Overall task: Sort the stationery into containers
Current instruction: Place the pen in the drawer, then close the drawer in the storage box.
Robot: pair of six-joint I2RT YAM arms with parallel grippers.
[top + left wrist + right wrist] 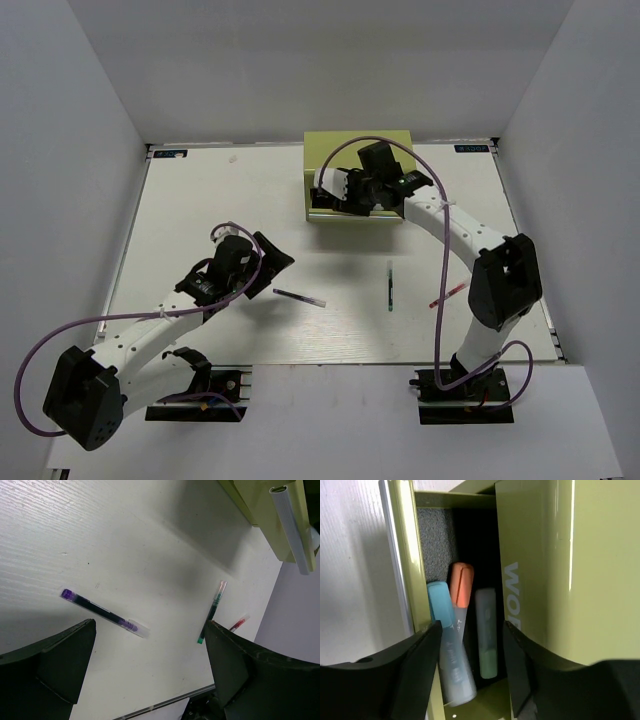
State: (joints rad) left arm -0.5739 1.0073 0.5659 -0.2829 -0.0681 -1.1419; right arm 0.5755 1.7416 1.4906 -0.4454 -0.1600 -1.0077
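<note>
The olive-green chest (pixel 345 142) stands at the back middle, one drawer (pixel 411 555) pulled open. In the drawer lie a light-blue marker (pixel 441 625), an orange marker (pixel 462 584) and a light-green marker (pixel 486 630). My right gripper (pixel 365 190) hangs open over the drawer, fingers either side of the markers, holding nothing (pixel 472 629). My left gripper (pixel 268 255) is open and empty above the table (pixel 150 630). A thin purple pen (pixel 300 297) (pixel 102 612) lies just beyond it. A dark-green pen (pixel 390 285) (pixel 212 611) and a red pen (pixel 447 293) (pixel 239 623) lie further right.
Purple cables loop over both arms. The chest's embossed front (pixel 545 555) is close on the right of my right fingers. The white table's front edge (pixel 330 364) runs just past the pens. Grey walls close in the sides and back.
</note>
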